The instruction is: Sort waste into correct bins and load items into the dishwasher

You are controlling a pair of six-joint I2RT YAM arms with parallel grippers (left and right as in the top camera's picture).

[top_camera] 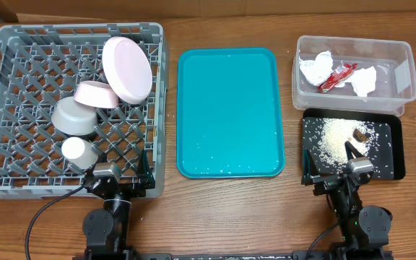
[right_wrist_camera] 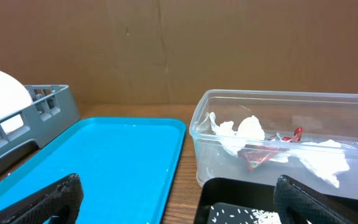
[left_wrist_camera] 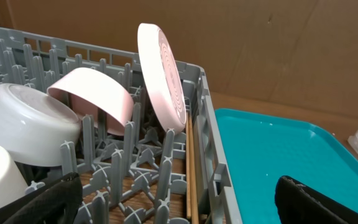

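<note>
The grey dishwasher rack (top_camera: 78,29) holds a large pale pink plate (top_camera: 127,68) on edge, a small plate (top_camera: 96,94), a grey bowl (top_camera: 73,117) and a white cup (top_camera: 76,150). Chopsticks (left_wrist_camera: 191,174) lie along its right wall. The clear tub (top_camera: 352,40) contains a red wrapper (top_camera: 336,76) and white paper (top_camera: 315,68). Rice (top_camera: 334,141) and a brown lump (top_camera: 360,134) lie in the black tray (top_camera: 385,137). My left gripper (top_camera: 119,167) stands open over the rack's near right corner. My right gripper (top_camera: 331,162) stands open at the black tray's near edge. Both are empty.
A large teal tray (top_camera: 230,108) lies between the rack and the two bins, with nothing on it but a few specks. Brown cardboard walls stand behind the table. The tub's near wall (right_wrist_camera: 229,155) rises just beyond the black tray's rim (right_wrist_camera: 229,186).
</note>
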